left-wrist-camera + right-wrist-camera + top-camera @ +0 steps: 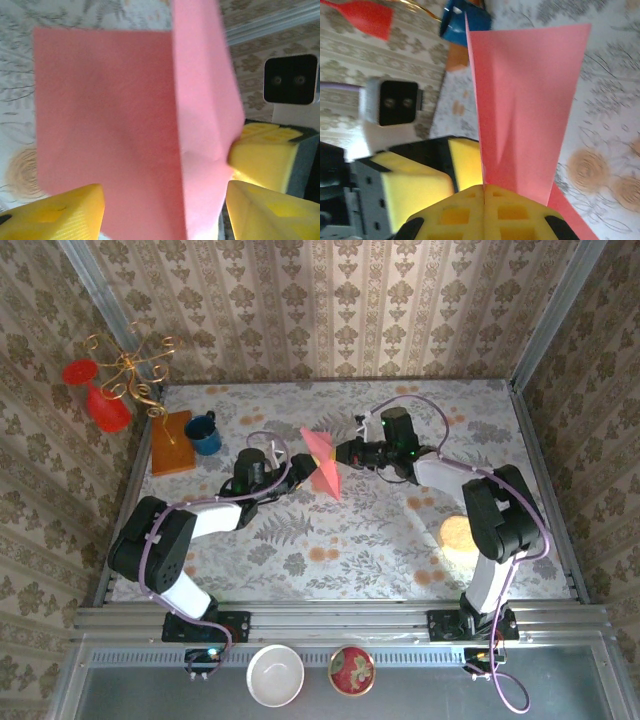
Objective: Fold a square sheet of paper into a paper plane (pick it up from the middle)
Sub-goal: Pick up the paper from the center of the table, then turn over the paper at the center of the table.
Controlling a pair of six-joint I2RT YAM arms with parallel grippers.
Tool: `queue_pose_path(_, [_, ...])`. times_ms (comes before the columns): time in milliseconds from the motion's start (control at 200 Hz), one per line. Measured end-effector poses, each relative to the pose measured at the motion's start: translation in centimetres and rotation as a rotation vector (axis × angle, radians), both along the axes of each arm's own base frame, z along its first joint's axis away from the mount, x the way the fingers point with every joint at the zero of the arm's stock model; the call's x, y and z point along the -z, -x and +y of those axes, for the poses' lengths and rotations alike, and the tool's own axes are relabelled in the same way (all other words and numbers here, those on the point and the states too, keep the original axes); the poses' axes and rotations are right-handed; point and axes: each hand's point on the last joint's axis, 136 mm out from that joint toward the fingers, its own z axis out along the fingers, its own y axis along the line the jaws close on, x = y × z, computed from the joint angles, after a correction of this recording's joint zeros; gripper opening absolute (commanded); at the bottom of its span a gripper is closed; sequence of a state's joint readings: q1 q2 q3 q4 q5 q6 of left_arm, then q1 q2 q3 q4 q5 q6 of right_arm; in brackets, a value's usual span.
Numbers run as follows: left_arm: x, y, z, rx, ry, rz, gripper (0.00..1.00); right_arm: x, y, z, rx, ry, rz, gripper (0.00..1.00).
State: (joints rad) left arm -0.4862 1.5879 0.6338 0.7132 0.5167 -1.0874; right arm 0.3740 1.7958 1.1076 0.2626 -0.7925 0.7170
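right end effector (484,192) | clamped on the folded square sheet of paper (525,100), held upright above the counter (380,530); left end effector (165,212) | jaws wide, astride the sheet, not gripping; step | edges to be squared before the crease is pinched

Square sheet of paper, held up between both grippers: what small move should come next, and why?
Probably close the left gripper on the square sheet of paper. Its fingers straddle the creased sheet without pinching it, so the shut right gripper alone holds it above the table; a second grip would steady it for the next fold.
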Motion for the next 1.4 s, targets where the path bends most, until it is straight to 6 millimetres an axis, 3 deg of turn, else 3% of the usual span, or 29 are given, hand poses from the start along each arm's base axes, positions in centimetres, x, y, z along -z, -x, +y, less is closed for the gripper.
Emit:
queue_pose_path(160, [-1.5,0.4,-0.8,0.045,0.044,-0.048,0.63,-3.0,-0.1,0.3,0.004,-0.089,-0.009,0.0])
queue_pose_path(415, [-3.5,1.5,-2.2,0.121,0.076,-0.109,0.48,-5.2,-0.1,0.7,-0.005,-0.188,0.02,0.0])
queue_pose_path(615, [-5.7,2.1,-2.4,0.156,0.116,-0.17,0.46,-5.5,-0.1,0.5,0.003,-0.22,0.04,0.01])
queue_pose_path(1015, [-8.9,2.4,-2.8,0.184,0.196,-0.285,0.33,-5.3,-0.1,0.0,0.008,-0.242,0.06,0.01])
queue_pose_path(1400, [-8.3,2.0,-2.9,0.177,0.212,-0.257,0.22,-5.2,-0.2,-0.2,0.018,-0.249,0.07,0.02])
